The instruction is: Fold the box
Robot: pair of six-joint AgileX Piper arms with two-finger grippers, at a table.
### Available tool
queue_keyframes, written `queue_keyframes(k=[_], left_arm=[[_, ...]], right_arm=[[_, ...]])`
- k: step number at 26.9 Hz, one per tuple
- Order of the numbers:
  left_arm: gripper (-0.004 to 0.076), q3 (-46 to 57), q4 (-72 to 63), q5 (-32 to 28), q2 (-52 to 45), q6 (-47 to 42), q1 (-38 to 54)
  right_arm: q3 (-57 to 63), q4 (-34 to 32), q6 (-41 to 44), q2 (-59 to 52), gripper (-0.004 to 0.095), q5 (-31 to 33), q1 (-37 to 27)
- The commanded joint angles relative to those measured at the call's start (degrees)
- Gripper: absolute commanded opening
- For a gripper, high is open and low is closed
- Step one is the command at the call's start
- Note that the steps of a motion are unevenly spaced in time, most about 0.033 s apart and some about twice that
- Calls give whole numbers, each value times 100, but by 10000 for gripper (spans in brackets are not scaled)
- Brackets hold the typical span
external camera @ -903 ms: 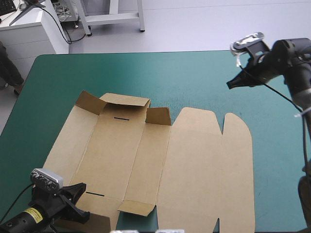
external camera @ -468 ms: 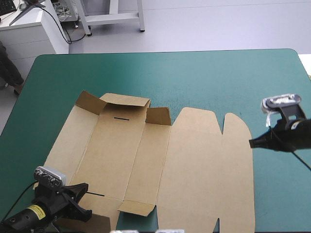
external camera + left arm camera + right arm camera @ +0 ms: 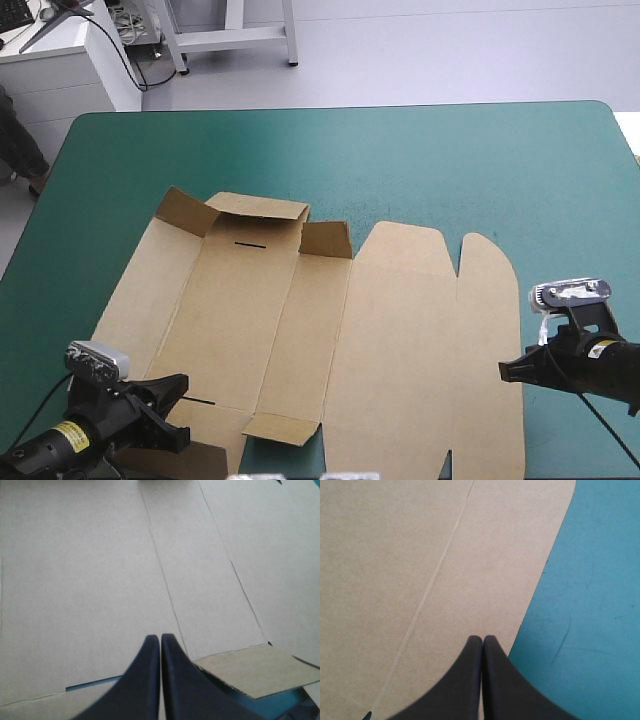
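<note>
Both pairs of jaws are pressed together on nothing: the left gripper (image 3: 180, 384) sits low at the box (image 3: 330, 340), over its near left corner, and the right gripper (image 3: 504, 370) at its right edge. The box lies almost flat mid-table on the teal-green cover (image 3: 420, 165). Only the far flaps (image 3: 255, 212) and one near flap (image 3: 255, 672) are lifted, so nearly all the folding is left. Only the high view shows the far flaps; the right wrist view shows just crease and curved edge

my left gripper (image 3: 160, 639), fingers together, faces the brown box (image 3: 100, 565) filling my frame, a small flap (image 3: 255, 672) just beside it.
</note>
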Motion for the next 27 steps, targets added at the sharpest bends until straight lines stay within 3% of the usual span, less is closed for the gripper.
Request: queue_keyframes(k=[1, 5, 10, 12, 17, 20, 22, 23, 27], left_arm=[[-8, -396, -182, -340, 238, -112, 5], [-8, -828, -192, -390, 928, -126, 5], [-8, -1512, -104, -1250, 2014, -126, 74], [-8, -1875, -79, -1281, 2478, -126, 215], [-8, -2654, -457, -867, 3733, 342, 871], [-8, -3166, -1612, -445, 4445, 1353, 1628], [-8, -3532, -2447, -26, 4843, 2071, 2277], [-8, -3863, -3103, 471, 5234, 2520, 2975], [-8, -4416, -3484, 1405, 5825, 3115, 4489]], right_arm=[[-75, 151, -61, -33, -19, -243, -25], [-75, 151, -104, -33, -19, -282, -25], [-75, 151, -126, -33, -19, -289, -25], [-75, 151, -152, -33, -19, -289, -25], [-75, 151, -167, -33, -19, -307, -25], [-75, 151, -185, -33, -19, -356, -25], [-75, 151, -185, -33, -19, -382, -25], [-75, 151, -185, -33, -19, -397, -25], [-75, 151, -287, -33, -19, -437, -25]])
